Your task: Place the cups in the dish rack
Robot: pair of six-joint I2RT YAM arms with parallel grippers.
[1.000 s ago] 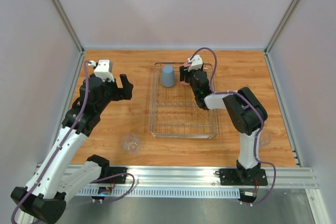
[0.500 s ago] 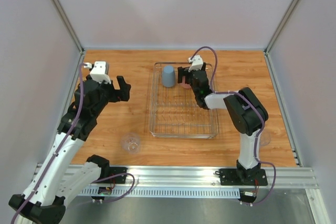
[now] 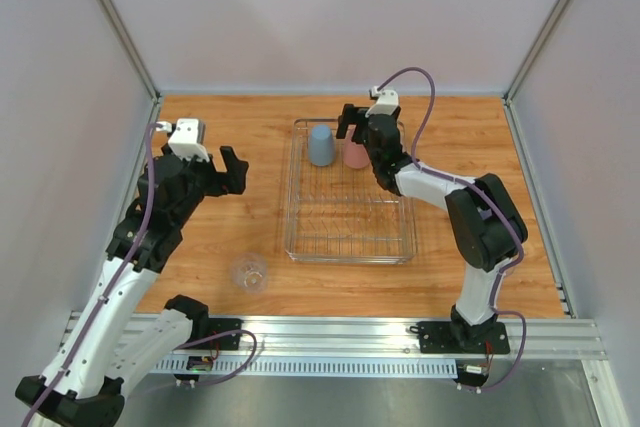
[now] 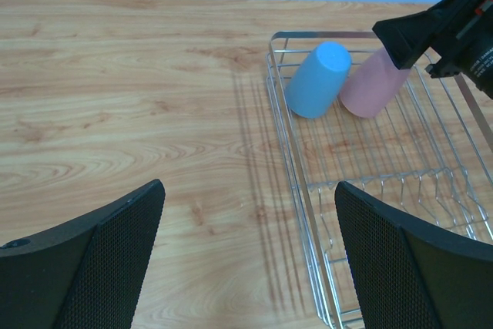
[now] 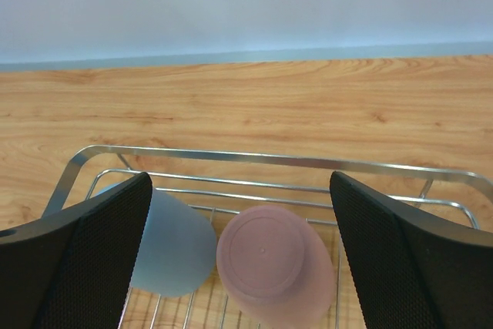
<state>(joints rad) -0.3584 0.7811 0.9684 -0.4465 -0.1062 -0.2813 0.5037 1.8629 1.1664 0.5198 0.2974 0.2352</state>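
Observation:
The dish rack lies mid-table. A blue cup and a pink cup stand bottom-up side by side at its far end. My right gripper is open and empty, just above and behind the pink cup, apart from it. In the right wrist view the pink cup and blue cup sit below the open gripper. My left gripper is open and empty over the table, left of the rack. A clear cup stands on the table at the front left.
A second clear cup shows faintly at the right, beside the right arm's lower link. The left wrist view shows the rack's left rim, both cups and the right gripper. Walls enclose the table on three sides.
My right gripper has let go of the pink cup, which now stands beside the blue one, and has drawn up and back. The left arm shifted slightly.

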